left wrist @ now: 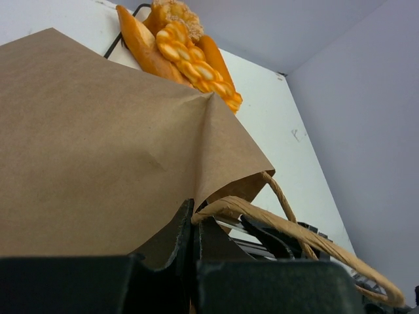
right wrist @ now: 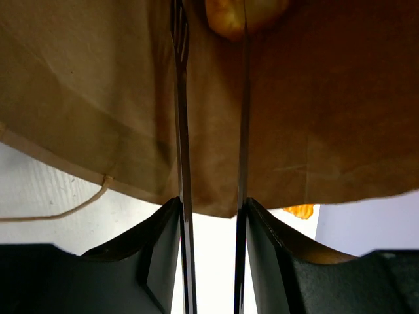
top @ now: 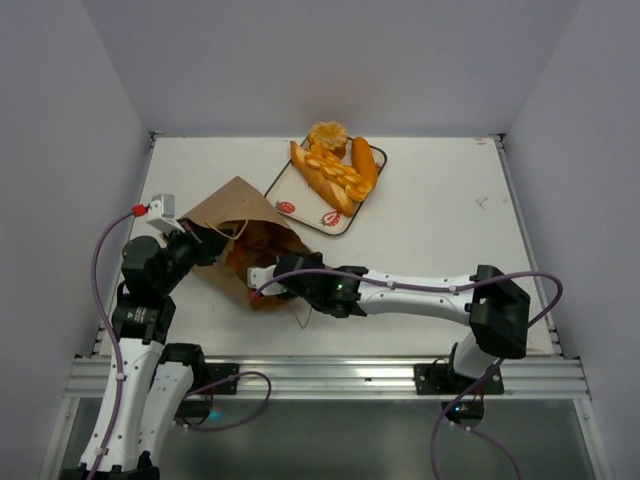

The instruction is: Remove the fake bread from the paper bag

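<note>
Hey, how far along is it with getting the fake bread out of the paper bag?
Done: several bread pieces lie on the strawberry-print tray.
In hand: the left gripper pinches the paper bag by its edge. The right gripper reaches inside it, jaws apart, with one orange piece at its tips; a grip isn't clear.
Left: lift that piece out. More may be hidden inside.

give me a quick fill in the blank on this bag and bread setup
The left hand is shut on the rim of the ____ paper bag.
The right hand reaches into the bag, which lies on the ____ table.
Several fake bread pieces lie on the ____-print tray.
Missing: brown; white; strawberry
</note>
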Tool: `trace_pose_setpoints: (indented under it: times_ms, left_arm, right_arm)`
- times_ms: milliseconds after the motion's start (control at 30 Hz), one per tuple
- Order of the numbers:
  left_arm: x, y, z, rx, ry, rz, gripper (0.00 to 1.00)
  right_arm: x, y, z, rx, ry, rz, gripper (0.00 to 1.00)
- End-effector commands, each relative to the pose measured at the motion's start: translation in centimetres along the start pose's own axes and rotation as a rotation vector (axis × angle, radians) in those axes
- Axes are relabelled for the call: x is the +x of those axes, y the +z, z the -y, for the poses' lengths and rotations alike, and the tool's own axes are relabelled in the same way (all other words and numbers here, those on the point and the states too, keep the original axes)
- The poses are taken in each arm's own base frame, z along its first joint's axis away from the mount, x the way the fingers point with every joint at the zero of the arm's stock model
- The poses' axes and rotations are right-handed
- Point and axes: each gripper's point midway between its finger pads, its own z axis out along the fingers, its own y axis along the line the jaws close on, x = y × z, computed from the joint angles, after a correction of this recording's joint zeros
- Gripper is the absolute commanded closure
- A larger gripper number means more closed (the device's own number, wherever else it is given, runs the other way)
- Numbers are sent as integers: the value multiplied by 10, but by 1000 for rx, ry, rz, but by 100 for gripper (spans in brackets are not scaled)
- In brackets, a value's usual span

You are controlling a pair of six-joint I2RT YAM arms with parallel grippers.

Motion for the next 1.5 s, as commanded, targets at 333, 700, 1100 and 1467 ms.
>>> trace_pose_setpoints:
  times_ms: [333,700,1100,1467]
  left_arm:
    - [-21,0,19,73,-89,95,100]
    - [-22,0,24,94,-98,95,100]
    - [-24,-3,29,115,-105,95,100]
    - [-23,-3,26,96,-90,93,100]
  right_arm:
    - [-17,3,27,161,45,-28,52]
    - [-22,8,23,209,-14,-62,50]
    - [-20,12,23,258,-63,-93,69]
    - [-19,2,24,224,-67,-75,100]
